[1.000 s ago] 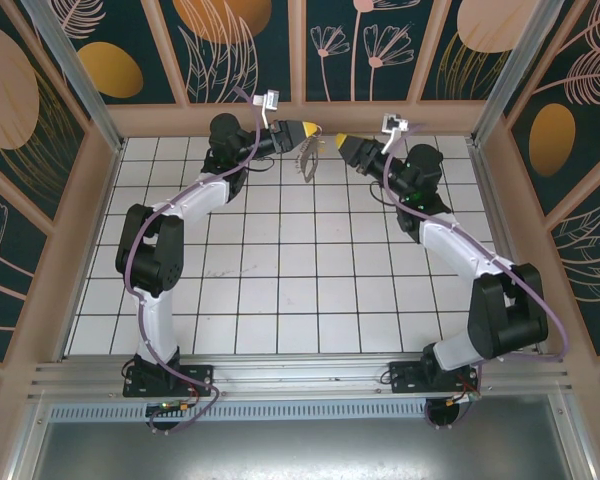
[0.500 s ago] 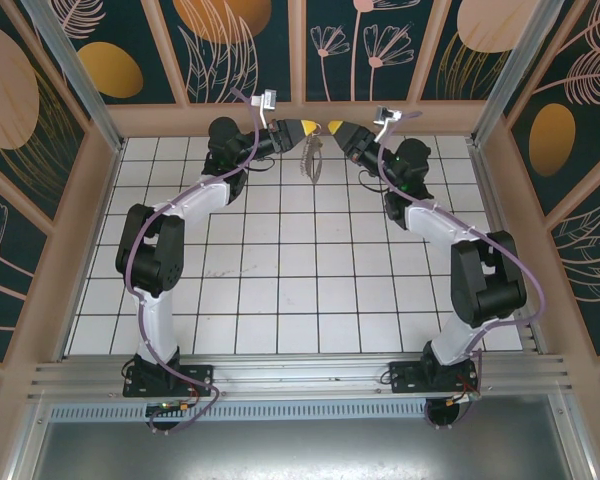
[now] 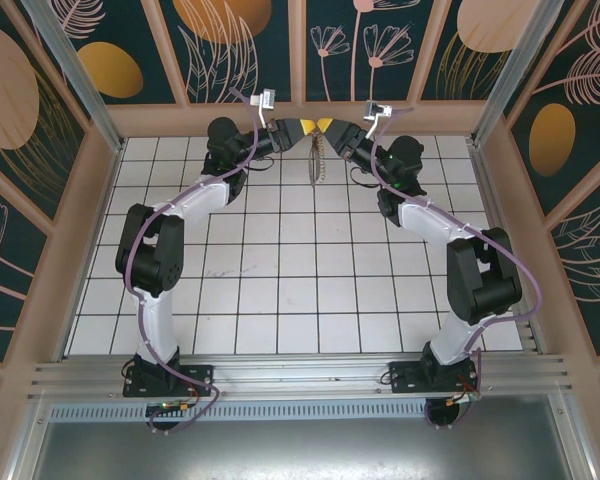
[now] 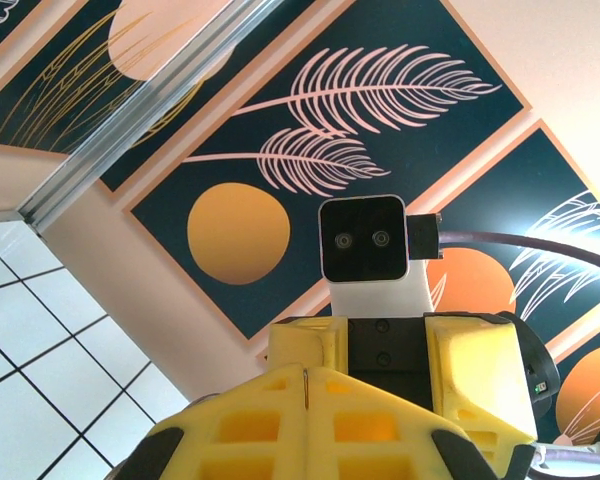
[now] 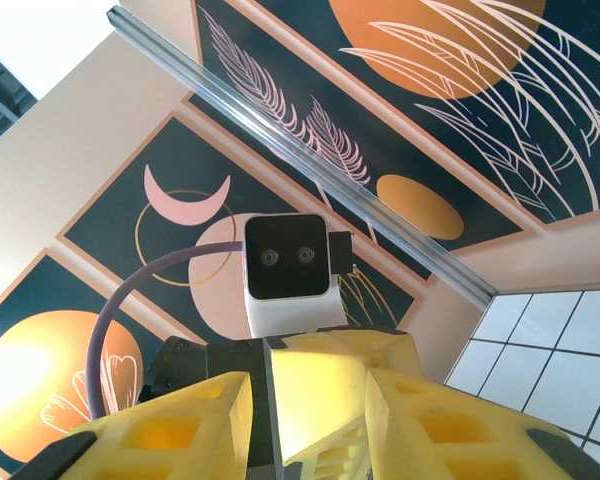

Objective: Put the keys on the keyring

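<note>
We are seeing the two arms facing each other tip to tip, raised above the far rows of the white-tiled desk (image 3: 280, 300), close to the painted back wall. The left gripper (image 3: 304, 126) is pressing its yellow fingers (image 4: 250, 430) together, and a thin sliver of metal is showing in the seam between them. The keyring (image 3: 317, 162) is hanging edge-on just beneath those tips, clear of the tiles. The right gripper (image 3: 330, 128) is pointing straight at it, its fingers (image 5: 160, 430) standing partly open. We cannot tell whether the ring is touching them.
</note>
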You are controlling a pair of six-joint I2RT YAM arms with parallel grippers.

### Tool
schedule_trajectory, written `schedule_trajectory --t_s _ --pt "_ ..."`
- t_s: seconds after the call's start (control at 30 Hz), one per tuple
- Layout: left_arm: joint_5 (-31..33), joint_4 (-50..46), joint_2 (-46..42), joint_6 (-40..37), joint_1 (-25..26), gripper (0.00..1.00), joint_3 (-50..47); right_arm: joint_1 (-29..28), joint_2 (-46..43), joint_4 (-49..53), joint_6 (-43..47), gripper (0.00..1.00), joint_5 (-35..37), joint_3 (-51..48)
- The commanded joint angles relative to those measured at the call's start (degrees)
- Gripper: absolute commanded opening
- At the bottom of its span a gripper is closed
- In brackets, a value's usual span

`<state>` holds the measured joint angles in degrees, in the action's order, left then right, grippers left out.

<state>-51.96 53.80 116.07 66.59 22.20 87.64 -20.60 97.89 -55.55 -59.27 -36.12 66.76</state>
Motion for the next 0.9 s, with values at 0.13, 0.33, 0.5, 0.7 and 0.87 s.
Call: schedule_trajectory --t_s 0.13,0.33,0.5,0.7,0.87 --pt "0.1 3.6 -2.6 0.6 0.2 0.0 0.1 -0.5 0.9 -2.5 0.5 0.34 -0.4 1.2" --pt "0.0 3.6 -2.8 0.5 0.2 0.0 -0.2 0.2 0.1 -2.1 1.6 0.34 0.6 -0.6" --pt "0.0 3.5 -3.0 0.3 0.3 0.0 -0.4 1.6 -1.0 -3.5 1.6 0.34 1.5 -3.1" --pt "-0.1 3.4 -3.0 0.2 0.2 0.0 -0.4 1.8 -0.1 -3.5 1.3 0.33 0.8 -2.6" --pt "-0.1 3.3 -2.9 0.2 0.2 0.0 -0.3 1.2 0.9 -3.5 1.0 0.33 0.1 -1.1"
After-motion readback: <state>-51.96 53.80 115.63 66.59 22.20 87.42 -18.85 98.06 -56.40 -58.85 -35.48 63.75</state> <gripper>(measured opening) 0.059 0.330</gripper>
